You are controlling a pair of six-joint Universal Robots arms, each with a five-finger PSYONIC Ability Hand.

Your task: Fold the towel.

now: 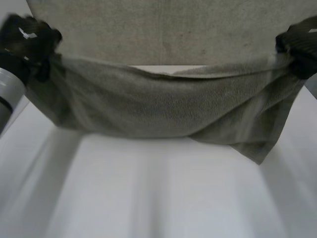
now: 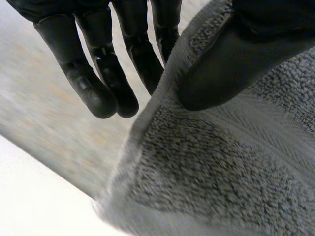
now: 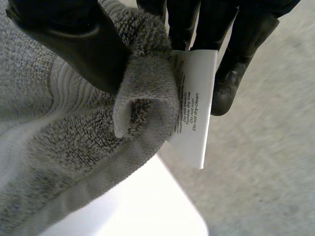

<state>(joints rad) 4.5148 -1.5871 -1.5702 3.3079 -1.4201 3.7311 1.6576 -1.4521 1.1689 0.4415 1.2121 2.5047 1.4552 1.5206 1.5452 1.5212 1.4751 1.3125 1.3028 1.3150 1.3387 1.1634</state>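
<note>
The grey terry towel sags above the white counter, the left hand and right hand each pinching an upper corner between thumb and fingers, the right one beside the white care label.

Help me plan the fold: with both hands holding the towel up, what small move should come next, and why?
Probably lower both hands together so the towel settles onto the table. The left hand and right hand each pinch one upper end, and the cloth sags slack between them, so laying it down evenly should keep edges aligned.
</note>
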